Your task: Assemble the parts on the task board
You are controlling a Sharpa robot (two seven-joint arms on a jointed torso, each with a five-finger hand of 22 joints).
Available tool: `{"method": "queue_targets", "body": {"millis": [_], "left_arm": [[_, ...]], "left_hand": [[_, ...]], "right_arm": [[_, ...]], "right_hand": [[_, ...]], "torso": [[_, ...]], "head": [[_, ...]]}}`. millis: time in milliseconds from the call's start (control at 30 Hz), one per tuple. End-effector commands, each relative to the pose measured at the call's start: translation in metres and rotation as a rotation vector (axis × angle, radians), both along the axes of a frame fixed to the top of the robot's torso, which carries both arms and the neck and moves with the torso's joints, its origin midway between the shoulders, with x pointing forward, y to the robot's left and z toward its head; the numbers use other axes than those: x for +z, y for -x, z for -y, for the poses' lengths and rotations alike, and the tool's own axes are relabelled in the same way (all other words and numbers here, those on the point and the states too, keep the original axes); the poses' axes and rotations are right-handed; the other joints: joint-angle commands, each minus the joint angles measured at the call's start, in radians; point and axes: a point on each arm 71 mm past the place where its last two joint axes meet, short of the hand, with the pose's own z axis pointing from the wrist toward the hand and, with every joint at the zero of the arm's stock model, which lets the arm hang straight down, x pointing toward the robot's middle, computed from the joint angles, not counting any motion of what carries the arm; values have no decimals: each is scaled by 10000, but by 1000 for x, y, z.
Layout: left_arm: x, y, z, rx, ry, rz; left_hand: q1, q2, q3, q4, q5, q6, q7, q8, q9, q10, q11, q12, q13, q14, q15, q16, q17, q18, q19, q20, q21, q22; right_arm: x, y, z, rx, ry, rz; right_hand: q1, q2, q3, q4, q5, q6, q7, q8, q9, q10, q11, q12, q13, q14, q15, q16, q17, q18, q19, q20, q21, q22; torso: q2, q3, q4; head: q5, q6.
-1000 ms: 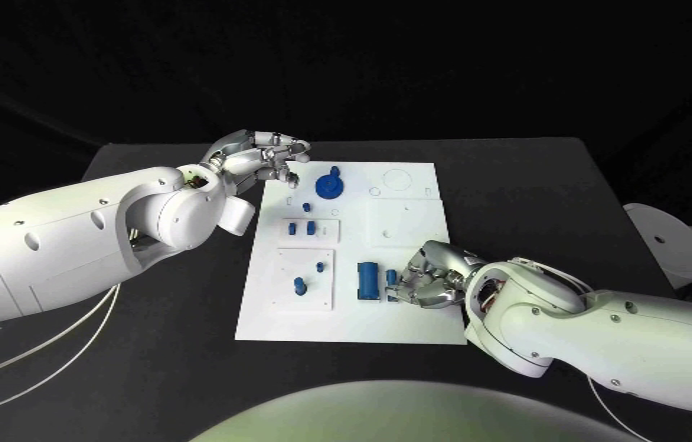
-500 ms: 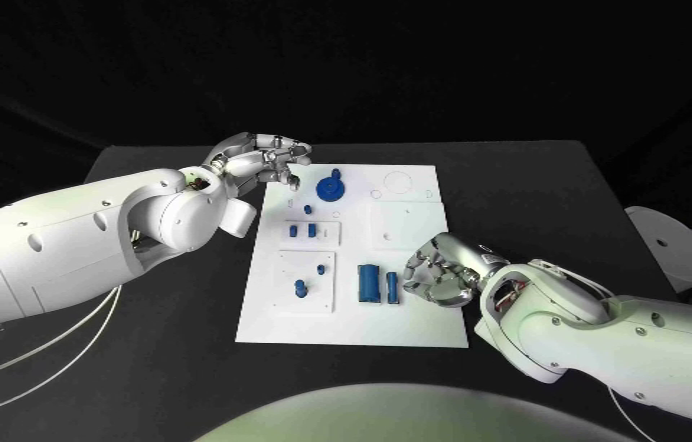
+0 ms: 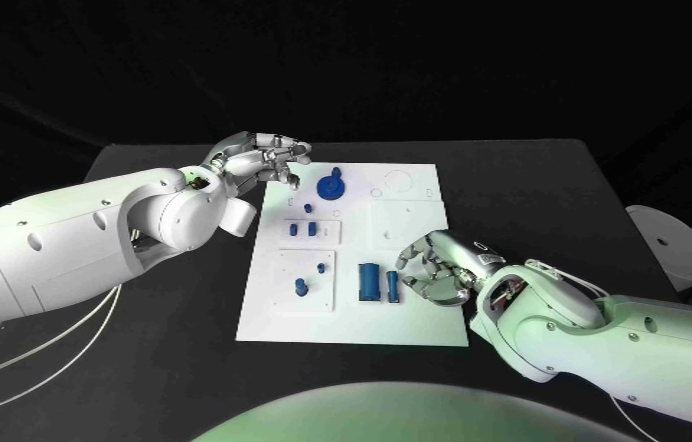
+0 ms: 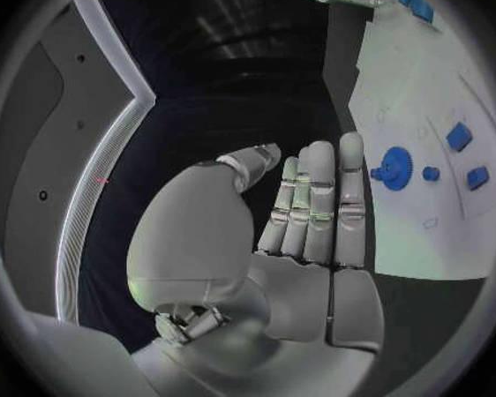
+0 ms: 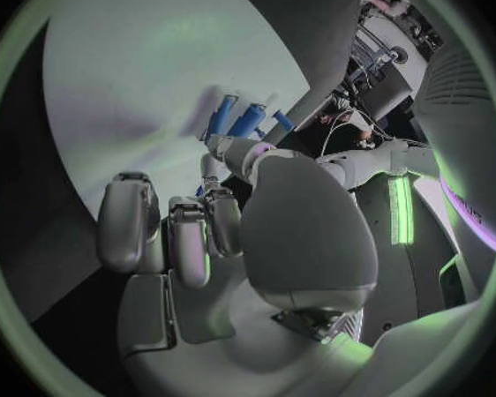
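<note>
Right hand [image 3: 437, 270] hovers just beside the two blue bars [image 3: 378, 282] on the task board [image 3: 411, 327] — fingers apart, holding nothing, likely lining up a pick. Left hand [image 3: 260, 161] waits off the board's far corner, fingers straight, empty. Left wrist view shows the blue gear [image 4: 394, 168] near its fingertips (clearer than from the head).
</note>
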Motion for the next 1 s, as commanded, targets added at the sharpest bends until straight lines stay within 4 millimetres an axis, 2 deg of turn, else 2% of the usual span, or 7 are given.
{"method": "queue_targets", "body": {"millis": [33, 433, 1000], "left_arm": [[1, 1, 2, -161, 107, 17], [1, 1, 2, -163, 102, 5], [0, 1, 2, -156, 92, -10]], "left_hand": [[-47, 37, -29, 56, 64, -41, 4, 33, 12, -32, 0, 48, -13, -31, -1, 19, -14, 104, 56, -8, -42, -12], [-49, 42, -30, 62, 65, -52, 4, 42, 14, -32, 0, 49, -15, -31, 1, 21, -19, 103, 60, -7, -50, -12], [-47, 42, -29, 62, 65, -58, 4, 44, 14, -32, 0, 49, -15, -31, 1, 21, -20, 103, 61, -7, -52, -12]], "right_arm": [[0, 1, -4, 365, 37, 277], [-3, 1, -10, 517, -7, 54], [-9, 0, -10, 660, 487, -444]], "right_hand": [[38, 6, 87, -36, 127, 106, 7, 68, -42, 174, 49, 23, 1234, 1028, 85, 14, 2494, -116, 201, 81, -4, 1762], [-112, 58, 220, -157, 413, 167, 0, 84, -151, 184, 43, 52, 1244, 1030, 82, 18, 2505, -116, 202, 86, 22, 1766], [-339, 121, 214, -206, 447, 361, -46, 185, -188, 209, 12, 99, 1263, 1037, 60, 29, 2536, -126, 218, 77, 96, 1782]], "torso": [[3, -10, 2], [-8, -16, -6], [-8, -13, -2]], "head": [[4, -15], [15, -38], [23, -65]]}}
